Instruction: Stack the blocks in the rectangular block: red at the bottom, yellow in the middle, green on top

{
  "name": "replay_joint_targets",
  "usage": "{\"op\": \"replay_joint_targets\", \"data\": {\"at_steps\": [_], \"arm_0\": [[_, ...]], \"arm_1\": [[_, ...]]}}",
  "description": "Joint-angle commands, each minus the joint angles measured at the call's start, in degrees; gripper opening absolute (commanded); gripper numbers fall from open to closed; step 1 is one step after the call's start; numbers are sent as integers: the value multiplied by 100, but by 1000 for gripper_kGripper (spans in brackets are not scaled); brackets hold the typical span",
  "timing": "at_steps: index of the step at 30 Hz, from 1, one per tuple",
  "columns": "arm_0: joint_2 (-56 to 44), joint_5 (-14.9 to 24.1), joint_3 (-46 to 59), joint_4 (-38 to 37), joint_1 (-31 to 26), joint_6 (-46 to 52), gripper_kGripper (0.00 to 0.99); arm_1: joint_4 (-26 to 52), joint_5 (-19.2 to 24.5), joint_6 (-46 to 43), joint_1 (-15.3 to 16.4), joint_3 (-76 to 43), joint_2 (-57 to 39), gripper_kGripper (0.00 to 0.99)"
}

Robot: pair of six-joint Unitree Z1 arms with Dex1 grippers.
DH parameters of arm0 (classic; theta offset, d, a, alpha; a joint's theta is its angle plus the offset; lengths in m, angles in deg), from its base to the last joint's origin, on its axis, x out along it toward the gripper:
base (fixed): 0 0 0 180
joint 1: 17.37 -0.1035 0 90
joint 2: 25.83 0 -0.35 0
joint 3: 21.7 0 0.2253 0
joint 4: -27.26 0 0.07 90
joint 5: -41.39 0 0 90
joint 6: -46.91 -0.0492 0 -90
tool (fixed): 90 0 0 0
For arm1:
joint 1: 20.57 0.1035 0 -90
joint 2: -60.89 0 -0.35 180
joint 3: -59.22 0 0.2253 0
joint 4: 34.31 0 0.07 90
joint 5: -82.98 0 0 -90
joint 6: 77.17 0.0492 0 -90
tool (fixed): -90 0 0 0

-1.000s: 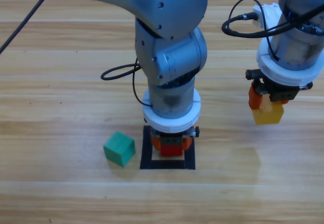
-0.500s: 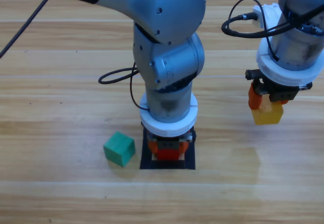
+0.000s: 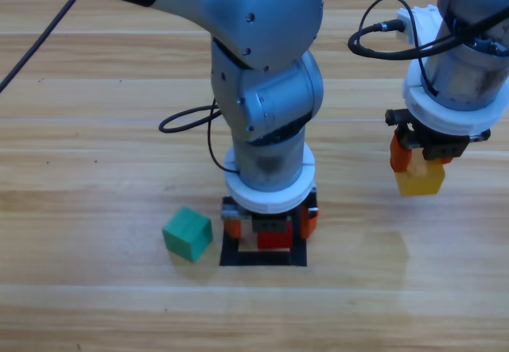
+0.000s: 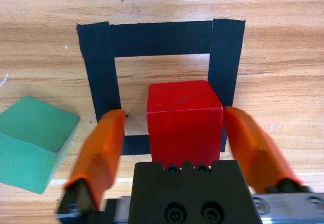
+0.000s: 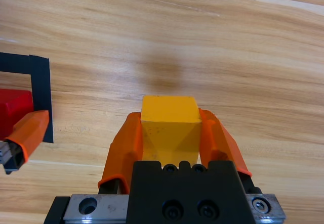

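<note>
The red cube [image 4: 184,120] rests inside the black tape rectangle [image 4: 159,38], up against its right side. My left gripper [image 4: 173,114] stands open around it, with a gap on each side of the cube. From above, the red cube [image 3: 274,237] shows just under the left gripper [image 3: 270,223], within the rectangle [image 3: 262,258]. The green cube [image 3: 188,234] lies on the table just left of the tape; in the left wrist view the green cube [image 4: 33,143] is at lower left. My right gripper [image 3: 419,168] hangs off to the right, shut on the yellow cube [image 5: 168,128].
The left arm's bulky grey body [image 3: 266,90] covers the table behind the rectangle. Bare wood lies between the rectangle and the right gripper. A black cable [image 3: 187,117] loops beside the left arm.
My left gripper lowered the red cube into the rectangle and then spread its jaws, letting go of it. The right arm and yellow cube held still.
</note>
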Motion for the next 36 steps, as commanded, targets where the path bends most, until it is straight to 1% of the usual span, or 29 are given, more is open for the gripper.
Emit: {"op": "replay_joint_targets", "data": {"at_steps": [1,4,11,14,17,20,23,25,27,33,35,36], "arm_0": [[318,73,109,-29,102,-50,953],[221,117,118,-20,102,-32,988],[-271,337,39,33,102,-41,990],[-781,451,21,33,102,-67,990],[-1501,610,47,33,102,-155,986],[-2160,750,197,103,102,-164,988],[-3013,970,742,121,102,-217,989],[-3681,1040,1260,121,102,-445,988],[-4243,1198,1709,121,85,-762,988],[-5896,1225,2640,138,-284,-2185,943],[-6239,1234,2834,156,-302,-2475,943],[-6406,1269,3001,156,-302,-2467,943]], "arm_1": [[107,-79,10,-179,-185,-117,176],[116,-79,10,-179,-185,-117,176],[116,-62,10,-179,-167,-328,176],[37,-53,-25,-179,-149,-574,176],[-200,-70,-25,-170,0,-758,176],[-402,-246,19,-100,123,-838,176],[-719,-448,133,93,422,-697,176],[-930,-483,221,234,738,-460,176],[-1035,-536,300,366,984,-178,176],[-1431,-606,572,752,1969,762,176],[-1615,-563,660,867,2373,1070,176],[-1686,-519,686,919,2540,1193,176]]}}
